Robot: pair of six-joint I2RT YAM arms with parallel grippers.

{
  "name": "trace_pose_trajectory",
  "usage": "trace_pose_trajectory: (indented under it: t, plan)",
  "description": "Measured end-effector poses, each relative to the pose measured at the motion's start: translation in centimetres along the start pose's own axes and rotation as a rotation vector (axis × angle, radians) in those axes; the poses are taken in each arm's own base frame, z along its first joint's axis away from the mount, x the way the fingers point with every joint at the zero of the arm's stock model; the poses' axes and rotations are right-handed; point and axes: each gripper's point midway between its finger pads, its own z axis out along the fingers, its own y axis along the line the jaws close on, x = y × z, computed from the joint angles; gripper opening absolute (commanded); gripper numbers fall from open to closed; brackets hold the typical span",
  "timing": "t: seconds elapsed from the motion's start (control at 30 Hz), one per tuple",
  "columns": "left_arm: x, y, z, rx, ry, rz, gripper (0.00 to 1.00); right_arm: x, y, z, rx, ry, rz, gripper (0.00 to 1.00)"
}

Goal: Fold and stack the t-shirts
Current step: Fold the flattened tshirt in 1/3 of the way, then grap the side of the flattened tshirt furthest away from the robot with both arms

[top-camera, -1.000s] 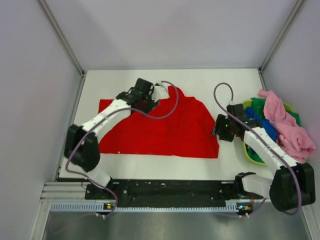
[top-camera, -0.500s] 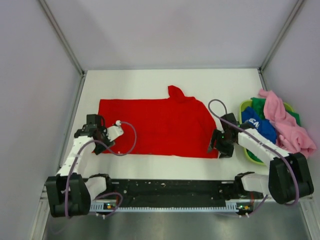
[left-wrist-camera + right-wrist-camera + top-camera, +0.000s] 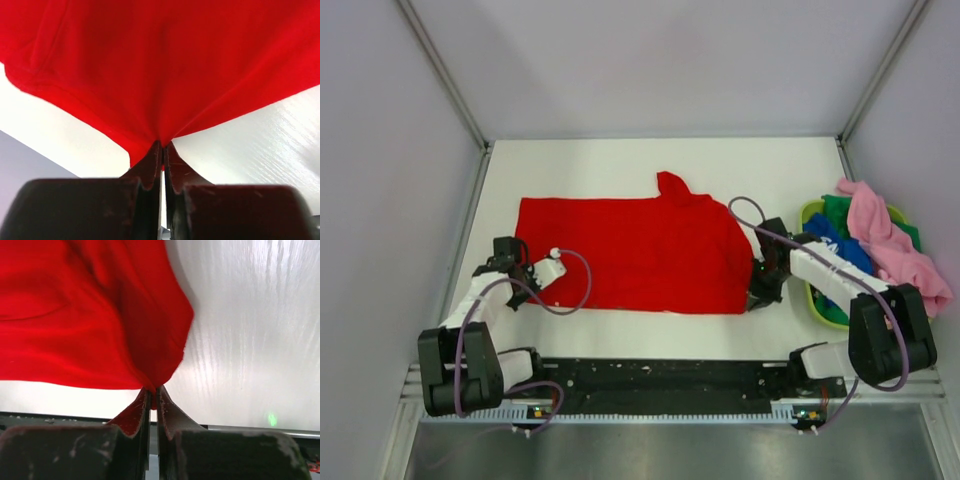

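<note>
A red t-shirt [image 3: 630,255] lies spread flat across the middle of the white table. My left gripper [image 3: 520,290] is at its near left corner, shut on a pinch of the red cloth [image 3: 165,75]. At the near right corner my right gripper [image 3: 757,298] is likewise shut on red cloth [image 3: 100,315]. In both wrist views the fabric bunches into the closed jaws. More t-shirts sit at the right: a blue one [image 3: 840,255], a pink one [image 3: 895,250] and a dark green one [image 3: 838,210].
A lime-green basket [image 3: 812,300] at the right edge of the table [image 3: 620,165] holds the other shirts; the pink one spills over its rim. Grey walls close in on both sides, and a black rail [image 3: 650,378] runs along the near edge.
The left arm came back from the shirt's far edge to its near left corner. The right arm moved to the near right corner. Both grippers then shut on the cloth.
</note>
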Motion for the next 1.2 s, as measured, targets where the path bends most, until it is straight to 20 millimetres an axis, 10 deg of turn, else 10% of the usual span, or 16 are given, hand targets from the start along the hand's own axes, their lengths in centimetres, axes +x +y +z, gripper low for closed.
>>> trace_pose_trajectory:
  t: [0.2,0.33,0.5,0.67,0.97,1.2]
  plan:
    - [0.3,-0.4,-0.9,-0.009,0.007,-0.052,0.0,-2.8,1.3,-4.0,0.024,-0.057,-0.084,0.0]
    - [1.5,-2.2,-1.8,0.056,0.063,-0.086,0.0,-1.2,-0.3,-4.8,0.086,-0.001,-0.103,0.0]
    - [2.5,-3.5,-3.0,0.125,0.121,-0.095,0.51,0.9,-1.7,-5.6,0.13,0.064,-0.118,0.44]
    - [1.7,-1.3,-5.0,0.115,0.13,-0.104,0.61,1.2,-2.4,-7.0,0.162,0.078,-0.16,0.51]
    - [-7.2,10.1,-9.4,0.0,-0.134,-0.163,0.65,-12.2,9.3,-13.5,-0.153,-0.356,-0.367,0.47]
    - [-11.8,17.2,-4.7,0.075,-0.162,-0.237,0.66,-20.9,16.6,-11.9,-0.278,-0.525,-0.536,0.62]
